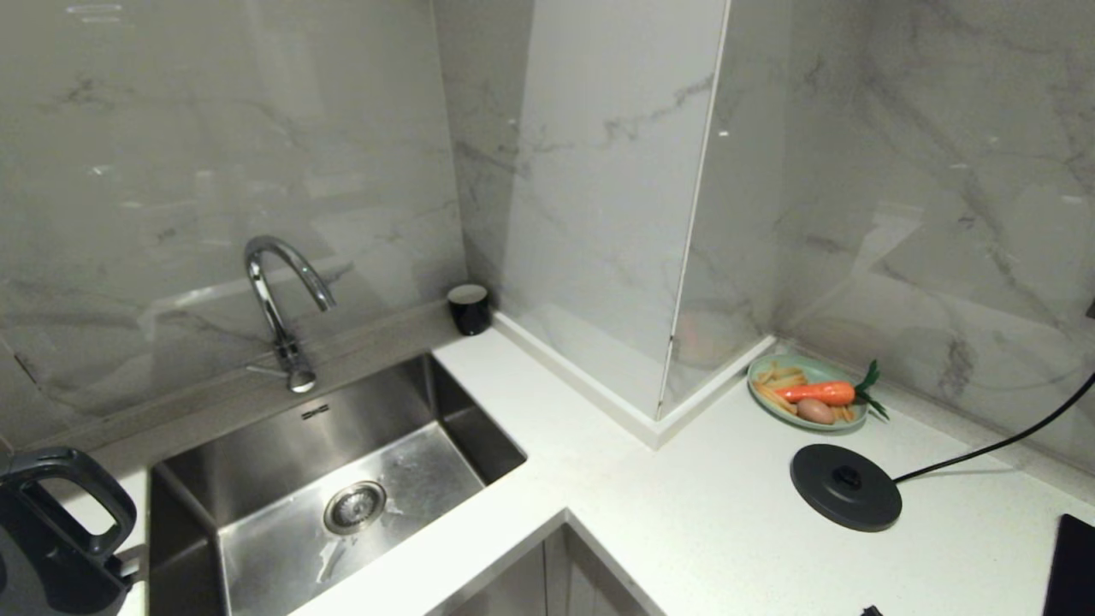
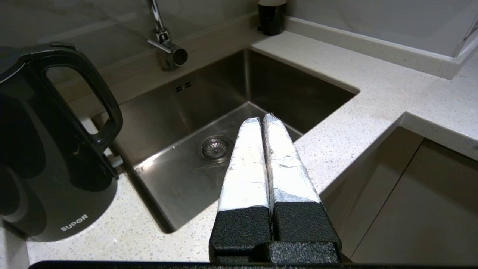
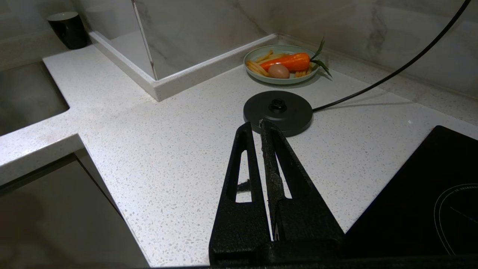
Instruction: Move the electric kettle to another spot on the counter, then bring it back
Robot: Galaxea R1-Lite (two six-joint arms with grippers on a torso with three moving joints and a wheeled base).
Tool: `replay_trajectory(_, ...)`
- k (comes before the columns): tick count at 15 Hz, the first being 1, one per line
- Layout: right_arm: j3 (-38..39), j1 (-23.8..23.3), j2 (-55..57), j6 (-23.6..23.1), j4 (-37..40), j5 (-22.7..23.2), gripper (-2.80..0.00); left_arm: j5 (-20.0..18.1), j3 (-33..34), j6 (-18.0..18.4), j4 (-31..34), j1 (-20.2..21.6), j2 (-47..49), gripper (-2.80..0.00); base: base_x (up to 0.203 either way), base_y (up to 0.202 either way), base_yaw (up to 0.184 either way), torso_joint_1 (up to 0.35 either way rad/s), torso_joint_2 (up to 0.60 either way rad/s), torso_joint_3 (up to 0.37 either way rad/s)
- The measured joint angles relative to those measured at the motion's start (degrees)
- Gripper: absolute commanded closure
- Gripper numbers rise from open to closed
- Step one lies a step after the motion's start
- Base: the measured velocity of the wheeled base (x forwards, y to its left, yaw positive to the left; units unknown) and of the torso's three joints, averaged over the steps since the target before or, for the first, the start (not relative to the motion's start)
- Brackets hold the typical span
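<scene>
Left claw [image 2: 261, 121] is pinched shut and empty, hanging over the sink [image 2: 224, 112]. The electric kettle [image 2: 48, 149] stands upright on the bench [image 2: 373, 86] on the sink's far side from its base [image 1: 845, 486], so the left arm's closer. Right claw [image 3: 255, 127] also shut, by the base. Kettle reads "SUPOR".

Kitchen corner. Glossy grey-veined marble walls [image 1: 214, 145] with soft light reflections; a boxed pillar [image 1: 607, 205] projects at 12 o'clock. Steel sink [image 1: 257, 479] with chrome tap [image 1: 278, 299] at 9 o'clock; pale cabinet doors [image 1: 547, 577] at 6 o'clock.
</scene>
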Motion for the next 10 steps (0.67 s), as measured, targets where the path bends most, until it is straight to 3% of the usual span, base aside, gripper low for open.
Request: replay_trajectory(10, 0.0, 0.0, 0.0, 0.09, 0.04, -0.02, 0.0, 0.05, -0.02, 0.0, 0.0, 0.0, 0.0, 0.0, 0.001, 0.001, -0.006, -0.001, 0.0, 0.0)
